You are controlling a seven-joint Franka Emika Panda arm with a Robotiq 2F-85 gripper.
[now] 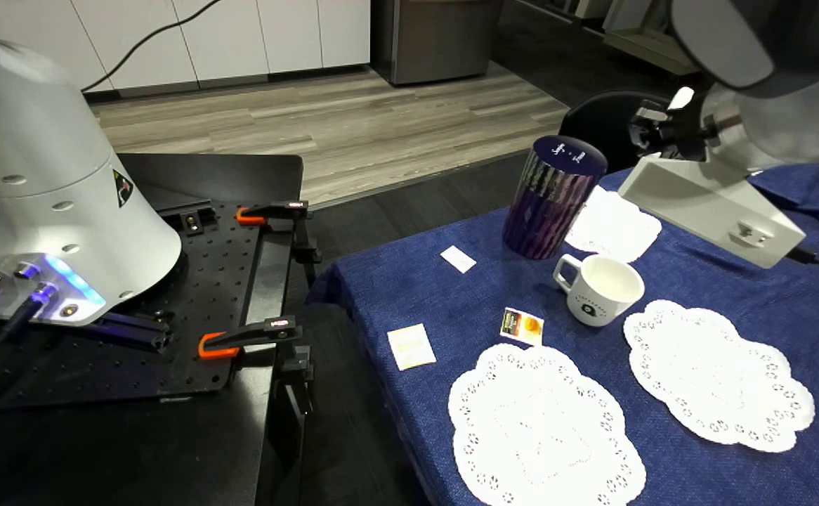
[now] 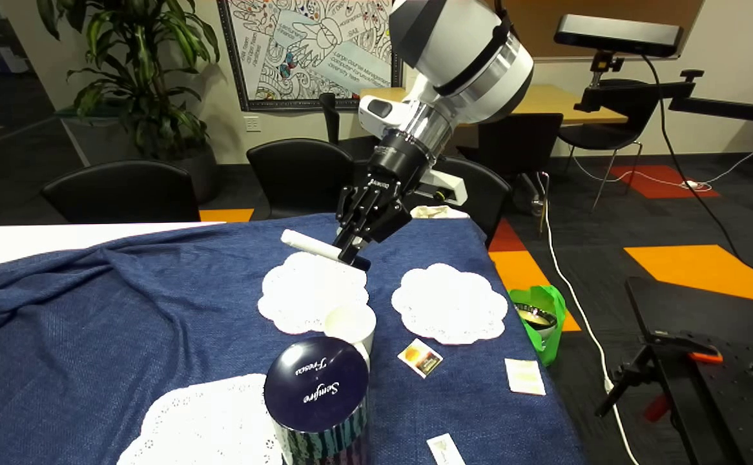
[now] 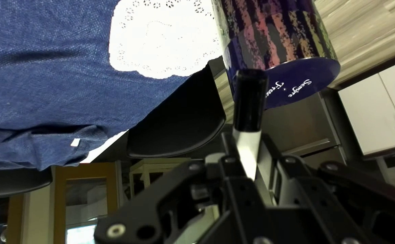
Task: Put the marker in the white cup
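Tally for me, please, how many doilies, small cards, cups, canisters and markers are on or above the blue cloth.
White doilies: 3
Small cards: 3
White cup: 1
Purple canister: 1
Marker: 1
Total: 9

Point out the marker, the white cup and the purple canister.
Marker (image 3: 248, 118): wrist view, its black end.
White cup (image 1: 598, 307): in an exterior view, its outer wall.
Purple canister (image 1: 548, 204): in an exterior view, striped side.

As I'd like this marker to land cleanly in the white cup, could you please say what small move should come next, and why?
I would probably turn the tool so the marker stands steeper: in an exterior view it is gripped at a shallow slant, apart from the white cup, whose mouth faces up.
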